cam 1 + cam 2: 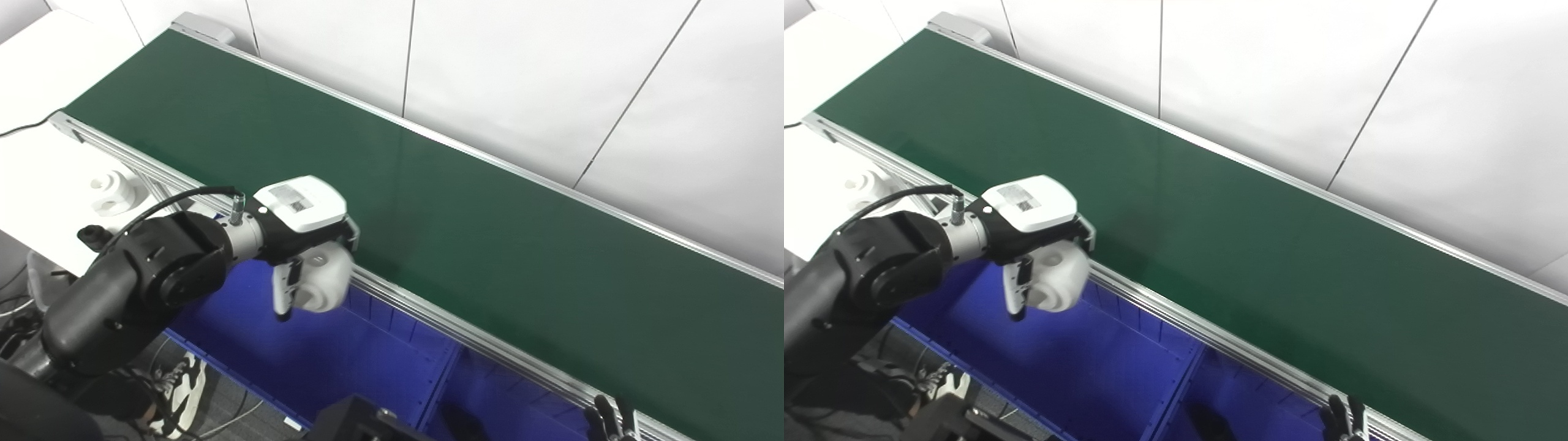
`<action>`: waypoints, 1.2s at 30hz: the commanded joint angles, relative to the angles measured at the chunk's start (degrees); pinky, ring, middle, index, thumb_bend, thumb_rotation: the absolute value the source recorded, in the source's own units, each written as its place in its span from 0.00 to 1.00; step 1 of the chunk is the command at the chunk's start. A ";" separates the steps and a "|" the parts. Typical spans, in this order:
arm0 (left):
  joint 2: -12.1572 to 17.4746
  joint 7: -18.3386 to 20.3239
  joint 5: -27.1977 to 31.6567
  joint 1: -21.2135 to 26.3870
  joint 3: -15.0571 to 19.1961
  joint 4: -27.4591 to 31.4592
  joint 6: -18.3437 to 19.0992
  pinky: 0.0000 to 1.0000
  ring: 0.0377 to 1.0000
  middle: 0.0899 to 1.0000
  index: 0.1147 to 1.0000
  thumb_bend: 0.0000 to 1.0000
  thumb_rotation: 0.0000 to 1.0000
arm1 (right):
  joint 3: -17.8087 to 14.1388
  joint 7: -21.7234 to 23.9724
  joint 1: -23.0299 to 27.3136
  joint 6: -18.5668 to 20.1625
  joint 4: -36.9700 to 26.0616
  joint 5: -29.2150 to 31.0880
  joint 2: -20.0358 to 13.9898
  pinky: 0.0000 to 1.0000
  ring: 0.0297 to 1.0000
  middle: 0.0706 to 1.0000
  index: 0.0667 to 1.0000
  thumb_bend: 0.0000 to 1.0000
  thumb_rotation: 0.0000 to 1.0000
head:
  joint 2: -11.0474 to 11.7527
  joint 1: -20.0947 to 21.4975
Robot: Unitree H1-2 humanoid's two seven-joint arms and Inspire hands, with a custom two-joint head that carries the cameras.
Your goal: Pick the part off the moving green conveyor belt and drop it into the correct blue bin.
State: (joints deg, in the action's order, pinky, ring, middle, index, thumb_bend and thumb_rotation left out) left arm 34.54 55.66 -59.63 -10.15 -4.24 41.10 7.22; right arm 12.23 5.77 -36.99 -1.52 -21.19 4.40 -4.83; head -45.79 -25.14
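In the left eye view, the left hand [303, 245] hangs at centre left of the frame, fingers wrapped around a rounded white part [321, 278] that sits under the palm, clear of the green conveyor belt [429, 202] and just past its near aluminium rail. The part hangs over the left blue bin [318, 361], whose floor fills the lower middle of the frame; a divider separates it from a second blue bin [508, 398] toward the lower right. The part looks stubby, with no clear long axis, and a round hole or recess on it faces down and toward the camera. The thumb [283, 294] points downward along its left side. At the bottom right edge only dark fingertips of the right hand [612, 416] show, too little to tell whether it is open or closed. A similar white part [113, 193] rests on the white table [37, 196] at the left. In the right eye view, the same grip appears shifted left: the left hand [1038, 233] clasps the part [1059, 275] directly above the left bin [1078, 367], so the release likely needs only the fingers opening, with the part falling straight down. The belt [1182, 184] carries nothing visible, and the left hand is far nearer the part than the right hand [1344, 416].
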 commanded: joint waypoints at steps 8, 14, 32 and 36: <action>-1.61 -4.61 -13.00 -0.34 -6.10 -10.97 -5.92 0.23 0.33 0.41 0.47 0.50 0.00 | 1.26 -0.40 -1.19 1.40 -3.14 -0.84 1.66 1.00 0.95 0.93 1.00 0.64 0.99 | -0.58 1.40; -1.16 -6.10 -19.29 1.05 -8.08 -18.20 -7.88 0.23 0.40 0.38 0.47 0.50 0.00 | 1.07 -0.24 -1.30 0.41 -2.63 -0.50 1.95 1.00 0.94 0.92 1.00 0.63 0.99 | -0.43 1.10; -1.07 1.60 -20.26 0.80 -6.47 -12.58 -7.95 0.63 0.72 0.76 0.75 0.84 0.81 | 0.93 0.27 -1.05 -1.25 -1.80 -0.19 1.82 1.00 0.94 0.93 1.00 0.61 0.99 | -0.77 1.62; -2.21 5.60 -18.98 0.91 -4.05 -6.50 -7.79 0.63 0.73 0.76 0.75 0.83 0.82 | 0.93 0.15 -1.10 0.06 -2.51 -0.19 1.94 1.00 0.95 0.93 1.00 0.63 0.98 | -0.88 2.03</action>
State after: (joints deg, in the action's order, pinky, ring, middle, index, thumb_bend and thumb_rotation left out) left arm 32.37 59.91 -79.63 -10.01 -9.61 30.96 -1.26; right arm 13.21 5.62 -37.63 0.47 -22.29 3.78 -3.04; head -46.67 -23.12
